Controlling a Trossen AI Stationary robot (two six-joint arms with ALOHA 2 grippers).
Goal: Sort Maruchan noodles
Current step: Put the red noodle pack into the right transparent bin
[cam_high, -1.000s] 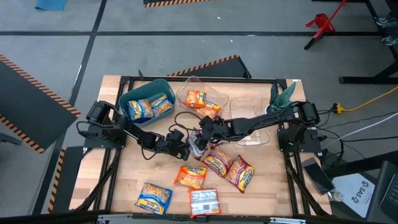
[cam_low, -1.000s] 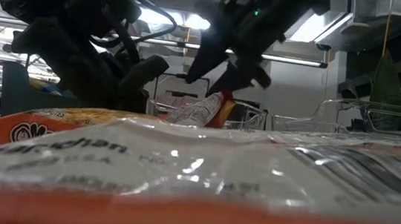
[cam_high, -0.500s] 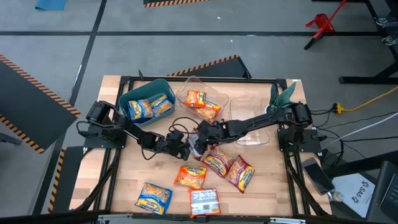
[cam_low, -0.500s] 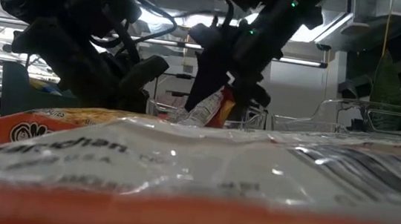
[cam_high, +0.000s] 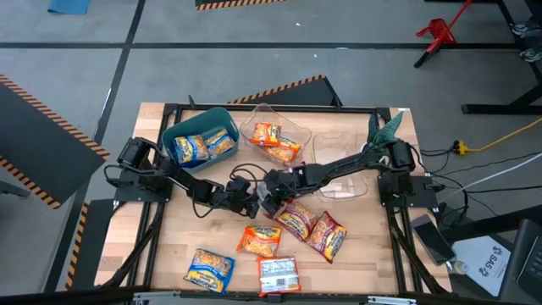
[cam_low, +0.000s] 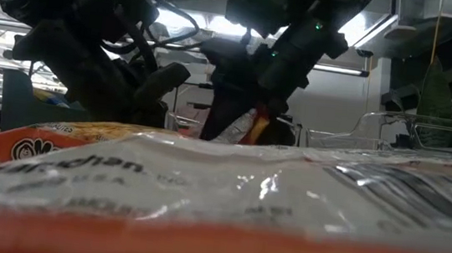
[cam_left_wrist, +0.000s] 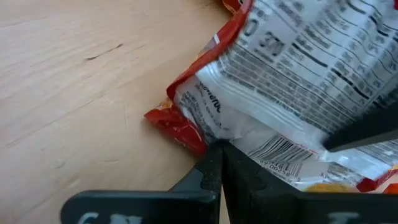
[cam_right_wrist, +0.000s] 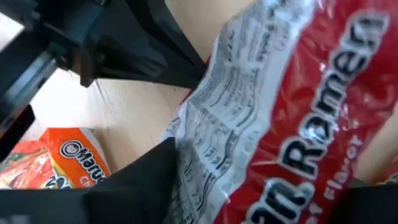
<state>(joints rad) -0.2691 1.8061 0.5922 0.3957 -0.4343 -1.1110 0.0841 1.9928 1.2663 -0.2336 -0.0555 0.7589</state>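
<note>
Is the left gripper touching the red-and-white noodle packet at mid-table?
Touching. In the left wrist view the left gripper, fingers shut, pinches the edge of the red-and-white packet.

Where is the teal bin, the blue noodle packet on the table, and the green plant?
Teal plastic bin (cam_high: 174,130), high view, left rim.
Blue-yellow crinkly noodle packet (cam_high: 209,269), high view, middle.
Green leafy plant (cam_high: 385,131), high view, leaves.

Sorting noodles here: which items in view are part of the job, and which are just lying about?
Job:
- red-white packet pinched by shut left hand, right hand around it
- loose packets on the table
- sorted packets in teal bin and clear container

Lying about:
- green plant
- red stand
</note>
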